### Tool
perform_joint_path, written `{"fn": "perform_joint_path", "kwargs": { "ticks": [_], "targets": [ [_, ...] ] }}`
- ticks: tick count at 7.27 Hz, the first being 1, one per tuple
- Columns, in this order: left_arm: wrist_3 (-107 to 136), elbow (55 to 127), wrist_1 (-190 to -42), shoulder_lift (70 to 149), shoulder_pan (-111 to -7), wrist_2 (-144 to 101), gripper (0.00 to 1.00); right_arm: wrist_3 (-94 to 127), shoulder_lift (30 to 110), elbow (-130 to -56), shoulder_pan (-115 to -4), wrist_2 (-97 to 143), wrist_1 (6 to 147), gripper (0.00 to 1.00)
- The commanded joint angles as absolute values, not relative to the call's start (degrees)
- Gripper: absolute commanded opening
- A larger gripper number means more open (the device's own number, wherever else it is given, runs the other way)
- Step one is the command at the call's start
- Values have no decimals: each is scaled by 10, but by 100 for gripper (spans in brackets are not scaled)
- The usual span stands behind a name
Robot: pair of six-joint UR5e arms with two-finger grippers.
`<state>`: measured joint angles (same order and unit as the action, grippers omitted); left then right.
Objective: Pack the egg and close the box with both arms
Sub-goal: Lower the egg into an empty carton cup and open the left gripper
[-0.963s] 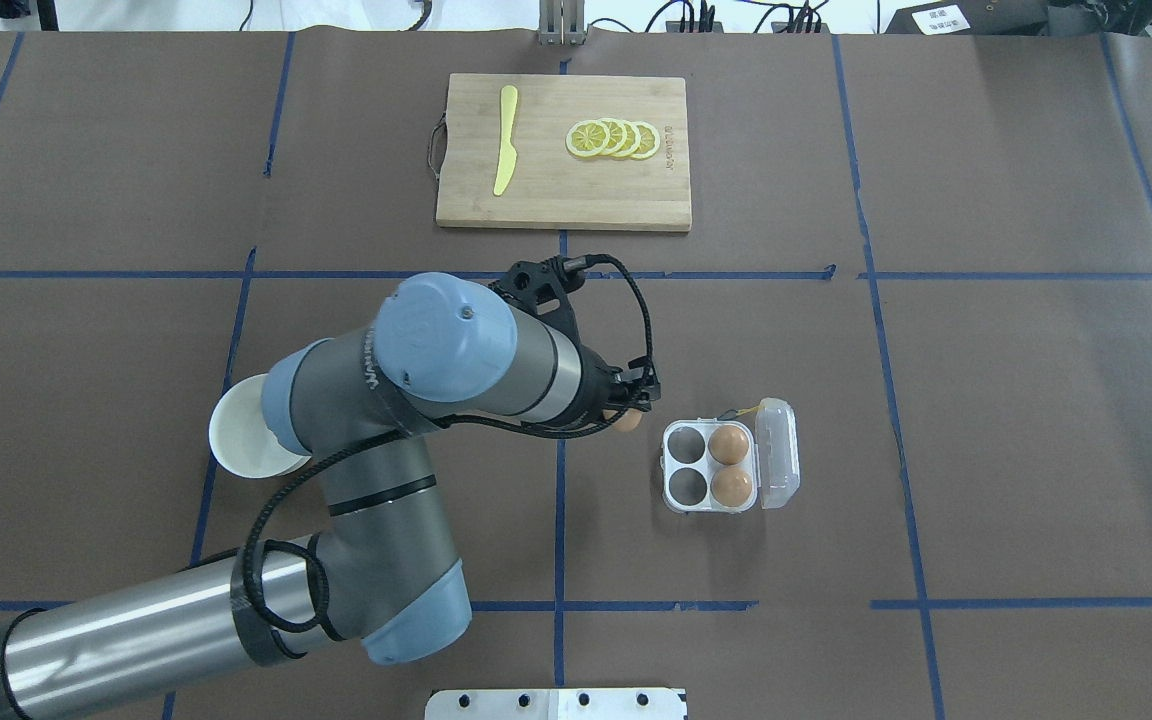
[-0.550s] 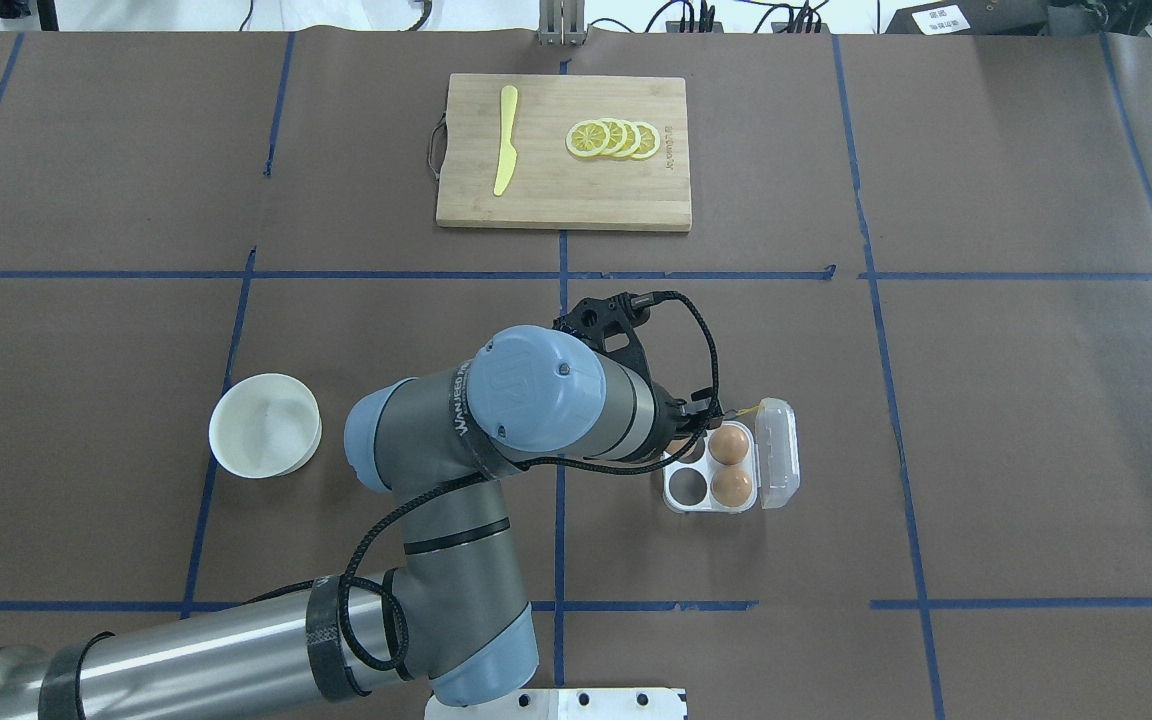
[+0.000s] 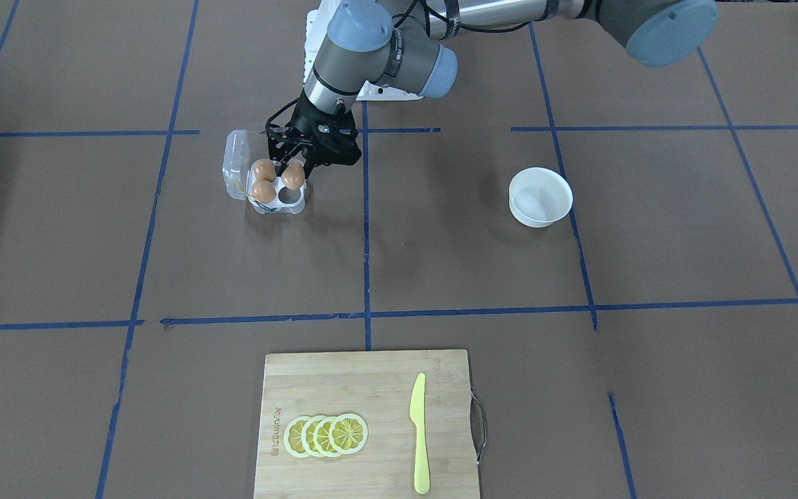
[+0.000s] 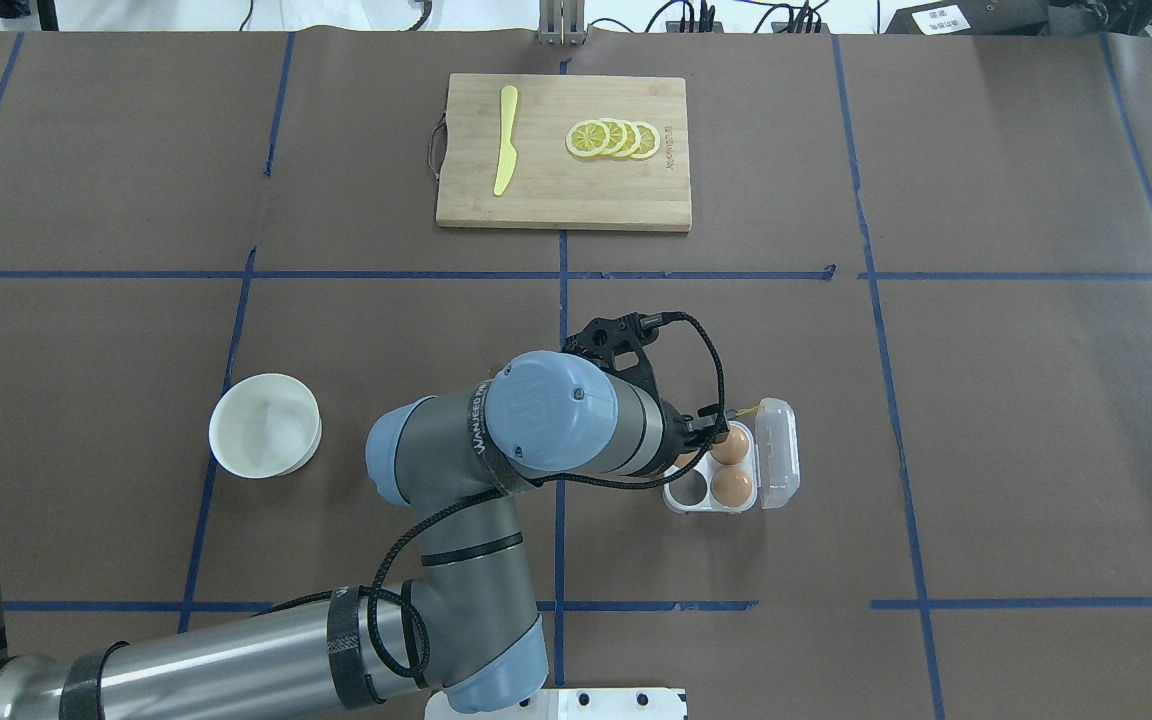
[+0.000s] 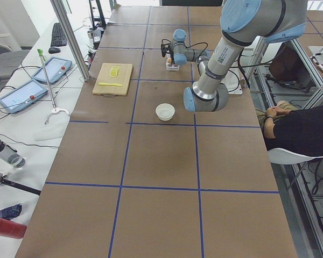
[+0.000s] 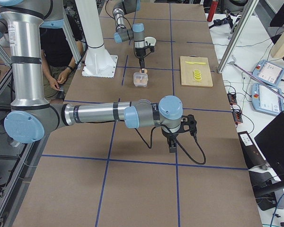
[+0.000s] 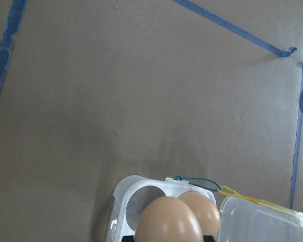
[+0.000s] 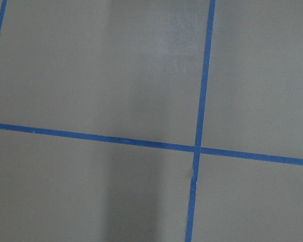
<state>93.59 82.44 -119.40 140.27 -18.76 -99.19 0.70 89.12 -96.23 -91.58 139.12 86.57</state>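
The clear four-cell box (image 3: 271, 206) stands open, its lid (image 3: 234, 163) folded out on my right side, a yellow string (image 4: 748, 409) at its far edge. Two tan eggs (image 3: 264, 170) (image 3: 262, 191) sit in the cells next to the lid. My left gripper (image 3: 293, 170) is shut on a third egg (image 3: 293, 177) and holds it just over the box's two empty cells; I cannot tell which one. The left wrist view shows this egg (image 7: 169, 223) close up, with one empty cell (image 7: 144, 194) behind it. My right gripper (image 6: 172, 144) shows only in the exterior right view, high over bare table; I cannot tell if it is open or shut.
A white bowl (image 4: 265, 425) stands to the left of my left arm. A wooden cutting board (image 4: 556, 195) at the far middle carries a yellow knife (image 4: 505, 140) and lemon slices (image 4: 613, 138). Blue tape lines cross the brown table.
My left arm has swung to the right with the egg, from beside the box's left edge to over the box. The bowl, partly hidden at first, is uncovered.
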Motion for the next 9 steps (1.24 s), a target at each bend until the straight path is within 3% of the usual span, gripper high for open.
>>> {"fn": "perform_joint_path", "kwargs": {
  "ticks": [1, 2, 3, 4, 5, 9],
  "targets": [
    [935, 823, -1196, 1404, -186, -992, 4, 7, 890, -962, -916, 1391, 866, 100],
    [934, 824, -1196, 1404, -186, -992, 29, 7, 889, -961, -916, 1391, 866, 100],
    [935, 826, -1197, 1403, -186, -992, 64, 7, 889, -961, -916, 1391, 866, 100],
    [935, 827, -1197, 1403, -186, -992, 73, 7, 889, -962, -916, 1391, 866, 100],
    [934, 828, -1197, 1402, -186, -992, 100, 7, 889, -959, -916, 1391, 866, 100],
    [929, 864, -1190, 1397, -206, -1001, 100, 7, 889, -961, -916, 1391, 867, 100]
  ]
}}
